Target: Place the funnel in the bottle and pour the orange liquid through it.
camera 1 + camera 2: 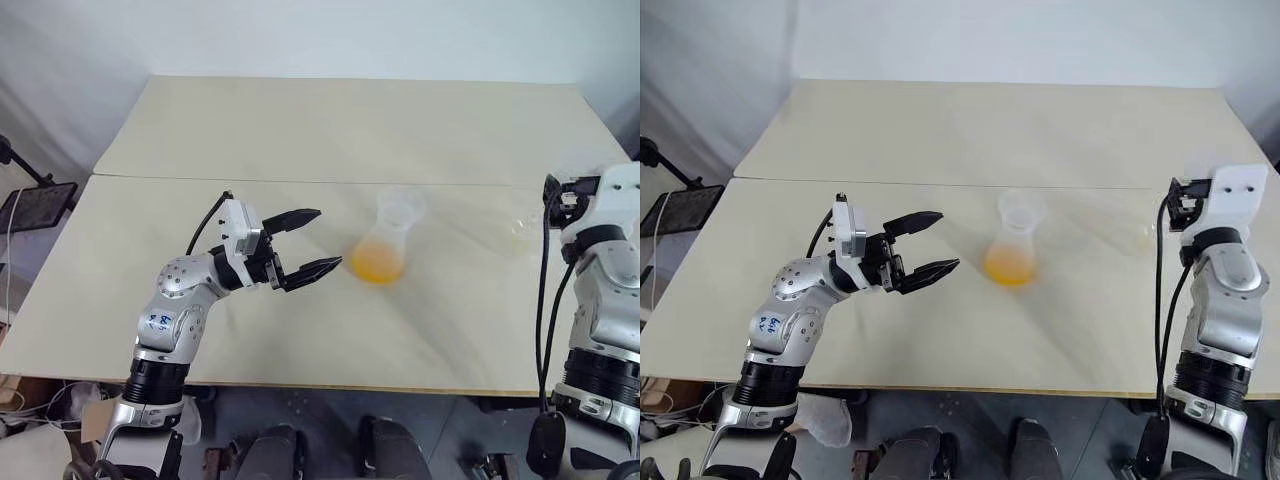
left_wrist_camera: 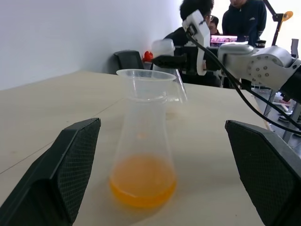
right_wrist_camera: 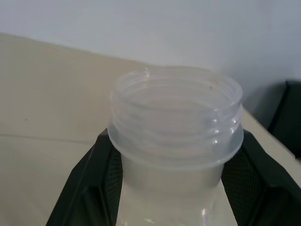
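Note:
The bottle (image 1: 385,240) stands upright mid-table with the clear funnel (image 1: 400,208) seated in its neck. The orange liquid (image 1: 378,265) fills its bottom as a shallow layer. My left gripper (image 1: 330,238) hovers open just left of the bottle, apart from it; in the left wrist view its fingers (image 2: 70,160) flank the bottle (image 2: 143,136) and funnel (image 2: 146,77). At the table's right edge, my right gripper (image 3: 171,160) is shut on the neck of a second flask (image 3: 176,122), which is empty and shows faintly in the left eye view (image 1: 524,228).
The pale table (image 1: 300,130) has a seam across it behind the bottle. A black stand (image 1: 35,200) sits off its left side. People (image 2: 242,19) and a chair (image 2: 129,59) are beyond the table's right end.

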You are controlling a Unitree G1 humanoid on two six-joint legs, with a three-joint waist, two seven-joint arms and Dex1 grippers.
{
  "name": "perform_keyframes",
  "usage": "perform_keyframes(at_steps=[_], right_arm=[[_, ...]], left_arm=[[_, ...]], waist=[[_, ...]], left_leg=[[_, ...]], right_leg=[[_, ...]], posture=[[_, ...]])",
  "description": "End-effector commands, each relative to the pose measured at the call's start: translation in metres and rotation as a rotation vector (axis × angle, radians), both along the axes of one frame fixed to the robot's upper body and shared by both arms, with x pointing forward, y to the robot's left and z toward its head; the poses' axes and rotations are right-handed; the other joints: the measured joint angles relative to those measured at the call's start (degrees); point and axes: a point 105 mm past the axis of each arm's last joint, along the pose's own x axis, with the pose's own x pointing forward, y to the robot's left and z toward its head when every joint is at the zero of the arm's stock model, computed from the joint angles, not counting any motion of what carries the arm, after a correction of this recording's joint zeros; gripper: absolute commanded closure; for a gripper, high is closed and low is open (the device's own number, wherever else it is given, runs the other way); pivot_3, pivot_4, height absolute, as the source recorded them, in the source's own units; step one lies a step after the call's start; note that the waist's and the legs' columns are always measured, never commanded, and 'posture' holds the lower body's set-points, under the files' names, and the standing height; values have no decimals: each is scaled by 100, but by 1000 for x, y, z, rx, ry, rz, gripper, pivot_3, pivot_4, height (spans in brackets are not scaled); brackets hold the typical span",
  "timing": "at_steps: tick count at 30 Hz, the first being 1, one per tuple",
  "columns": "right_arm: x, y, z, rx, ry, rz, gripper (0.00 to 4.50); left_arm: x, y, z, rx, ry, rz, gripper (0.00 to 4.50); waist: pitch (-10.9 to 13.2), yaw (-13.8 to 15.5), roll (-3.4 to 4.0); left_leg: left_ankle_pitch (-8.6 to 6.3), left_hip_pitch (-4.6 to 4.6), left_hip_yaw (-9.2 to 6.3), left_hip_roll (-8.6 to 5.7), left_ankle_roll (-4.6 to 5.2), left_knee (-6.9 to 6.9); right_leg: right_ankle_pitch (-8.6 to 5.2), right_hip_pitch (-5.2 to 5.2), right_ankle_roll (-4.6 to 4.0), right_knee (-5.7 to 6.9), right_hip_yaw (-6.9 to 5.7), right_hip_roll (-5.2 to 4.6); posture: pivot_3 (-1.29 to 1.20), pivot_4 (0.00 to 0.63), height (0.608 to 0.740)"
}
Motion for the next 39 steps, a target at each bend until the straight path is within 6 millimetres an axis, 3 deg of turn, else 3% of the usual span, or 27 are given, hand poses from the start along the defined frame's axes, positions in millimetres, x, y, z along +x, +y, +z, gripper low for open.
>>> perform_keyframes(at_steps=[1,4,10,20,24,28,36,39], right_arm=[[-6,-13,17,52,-86,-7,2065],[-9,-11,14,146,-118,66,2065],[-27,-11,18,98,-156,104,53],[-61,-12,43,-89,-229,125,53],[-85,-15,59,-200,-336,142,53],[-102,-8,67,-243,-309,302,53],[-120,56,34,-251,-61,783,53],[-128,76,5,-283,29,931,53]], left_arm=[[0,1,8,-9,-43,10,0],[0,2,8,-7,-44,10,0],[1,5,7,7,-36,14,0],[-3,16,-5,84,16,-9,0],[-3,22,-10,97,42,-12,0],[0,35,-14,122,32,45,0],[-11,86,-25,222,78,175,0],[-13,94,-24,219,82,211,0]], waist=[[0,-2,0],[0,6,0],[0,24,0],[0,29,0],[0,79,0],[0,104,0],[0,129,0],[0,166,-1]], left_leg=[[0,0,0,0,0,0],[0,-1,0,2,0,0],[0,-2,-3,-1,1,1],[0,0,-1,0,1,2],[0,1,-2,-1,1,2],[1,0,3,-2,2,2],[0,6,-1,14,1,-2],[-1,7,-5,13,2,2]], right_leg=[[0,0,0,0,0,0],[0,0,0,0,1,0],[0,2,0,-1,1,-3],[0,3,0,-2,2,-2],[0,4,0,-4,2,-3],[0,5,0,-8,4,-3],[0,11,-2,-18,18,-8],[0,22,-2,-35,27,-16]], posture=[[0,150,740],[0,150,740],[0,150,740],[0,150,740],[0,150,740],[0,150,740],[0,150,740],[0,150,740]])
